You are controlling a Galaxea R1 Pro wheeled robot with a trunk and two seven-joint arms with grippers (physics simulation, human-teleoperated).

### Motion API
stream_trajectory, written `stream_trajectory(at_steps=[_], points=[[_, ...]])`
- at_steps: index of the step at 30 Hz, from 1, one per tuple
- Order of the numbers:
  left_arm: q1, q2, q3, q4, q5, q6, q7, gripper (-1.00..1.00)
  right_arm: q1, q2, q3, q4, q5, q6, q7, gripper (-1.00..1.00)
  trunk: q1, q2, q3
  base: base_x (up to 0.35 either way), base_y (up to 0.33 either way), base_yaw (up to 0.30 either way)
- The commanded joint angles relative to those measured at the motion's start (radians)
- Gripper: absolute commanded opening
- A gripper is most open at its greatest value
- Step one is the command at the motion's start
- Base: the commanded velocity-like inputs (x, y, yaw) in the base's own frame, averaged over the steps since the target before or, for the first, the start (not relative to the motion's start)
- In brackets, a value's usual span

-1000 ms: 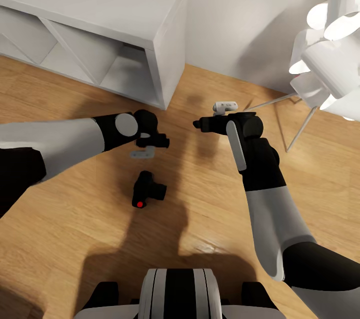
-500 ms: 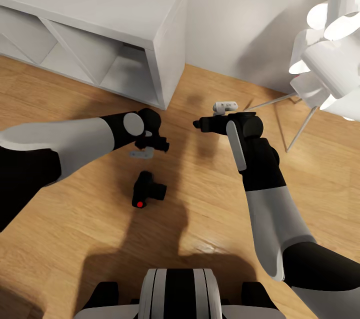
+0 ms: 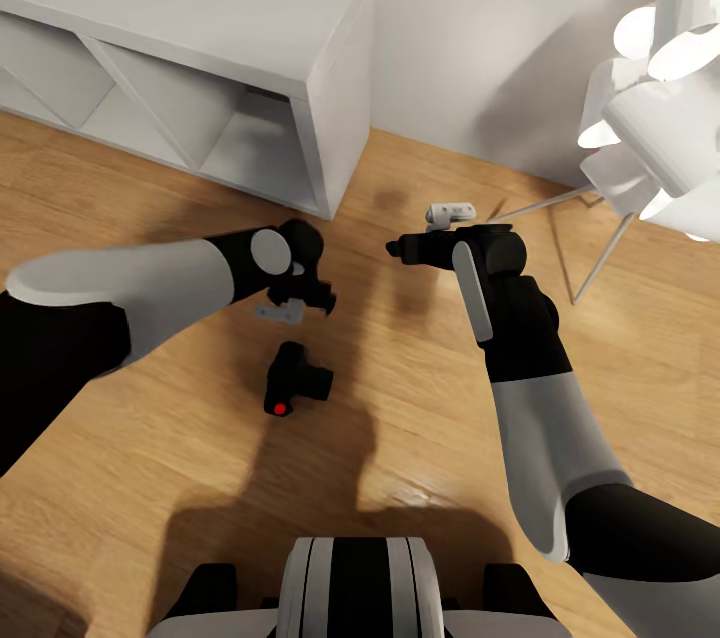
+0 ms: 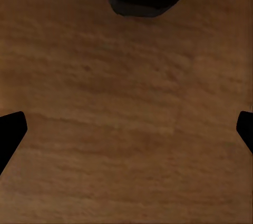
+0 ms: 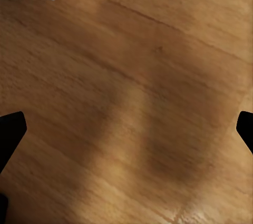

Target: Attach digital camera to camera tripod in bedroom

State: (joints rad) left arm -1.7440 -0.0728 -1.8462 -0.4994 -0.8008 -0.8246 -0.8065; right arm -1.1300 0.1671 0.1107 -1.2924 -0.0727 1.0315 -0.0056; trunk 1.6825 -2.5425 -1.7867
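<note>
One digital camera (image 3: 293,380) lies near left fingers (image 4: 11,132).

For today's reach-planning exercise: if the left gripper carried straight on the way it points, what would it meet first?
Probably bare wood floor: the left gripper is open and faces the planks. The digital camera lies just off that line, though depth is unclear.

Two arms in pale grey shells, broken by matte black sections at the elbows and wrists. A round grey cap on the left wrist joint (image 3: 270,250); a long grey strip down the black right wrist housing (image 3: 472,290). Black grippers, left (image 3: 318,296) and right (image 3: 396,247), each showing dark pointed fingertips (image 4: 10,132). Below, a white trunk (image 3: 358,586) with black stripes and black shoulders.
</note>
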Motion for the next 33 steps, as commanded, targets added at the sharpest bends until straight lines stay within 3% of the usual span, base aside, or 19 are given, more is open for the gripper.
stream_trajectory(at_steps=[1, 9, 33], points=[[0.003, -0.001, -0.003, 0.003, 0.000, -0.012, -0.001, 1.00, -0.001, 0.000, 0.000, -0.001, -0.004, 0.004, -0.001, 1.00, 0.000, 0.000, -0.001, 0.000, 0.000, 0.000], [0.029, -0.007, -0.002, 0.041, 0.006, -0.052, -0.015, 1.00, -0.001, 0.000, 0.000, -0.001, -0.004, 0.004, -0.001, 1.00, 0.000, 0.000, -0.001, 0.000, 0.000, 0.000], [0.048, -0.009, -0.007, 0.072, 0.006, -0.087, -0.019, 1.00, -0.001, 0.000, 0.000, -0.001, -0.004, 0.004, -0.001, 1.00, 0.000, 0.000, -0.001, 0.000, 0.000, 0.000]])
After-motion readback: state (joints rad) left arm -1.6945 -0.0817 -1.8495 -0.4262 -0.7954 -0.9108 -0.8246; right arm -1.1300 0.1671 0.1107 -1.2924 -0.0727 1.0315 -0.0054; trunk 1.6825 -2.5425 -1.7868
